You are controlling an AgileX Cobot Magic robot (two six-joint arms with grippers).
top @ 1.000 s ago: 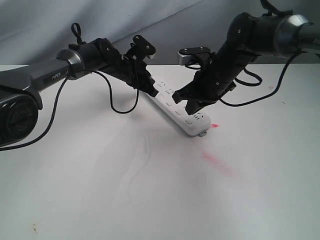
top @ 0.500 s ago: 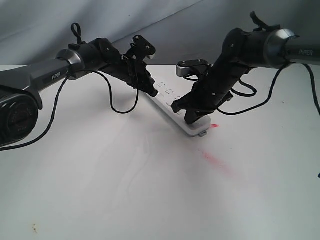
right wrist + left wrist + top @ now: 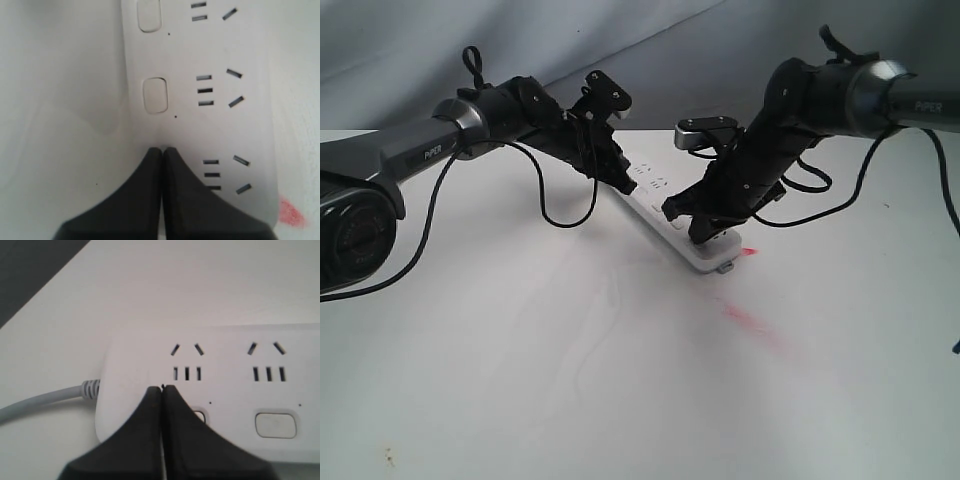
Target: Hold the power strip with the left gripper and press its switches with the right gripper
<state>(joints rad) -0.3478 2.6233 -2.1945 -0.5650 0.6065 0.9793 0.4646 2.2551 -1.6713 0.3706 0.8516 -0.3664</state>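
The white power strip point(image 3: 653, 198) lies slantwise on the table, its grey cord point(image 3: 45, 400) leaving the far end. My left gripper point(image 3: 625, 183) is shut, and its joined tips point(image 3: 162, 389) rest on the strip's cord end next to a half-hidden switch point(image 3: 199, 416). A second switch point(image 3: 275, 424) shows fully. My right gripper point(image 3: 696, 232) is also shut, with its tips point(image 3: 162, 149) down on the strip's face in line with the switch row, just below one switch point(image 3: 155, 95). The switch under those tips is hidden.
The strip's end tab point(image 3: 725, 267) points toward the front of the white table point(image 3: 520, 380). Red marks stain the surface beside that end point(image 3: 750, 252) and further forward point(image 3: 752, 325). A black cable point(image 3: 560, 215) loops under the left arm.
My right gripper has come down from just above the strip's near end onto its face. The left gripper and the strip have stayed where they were.
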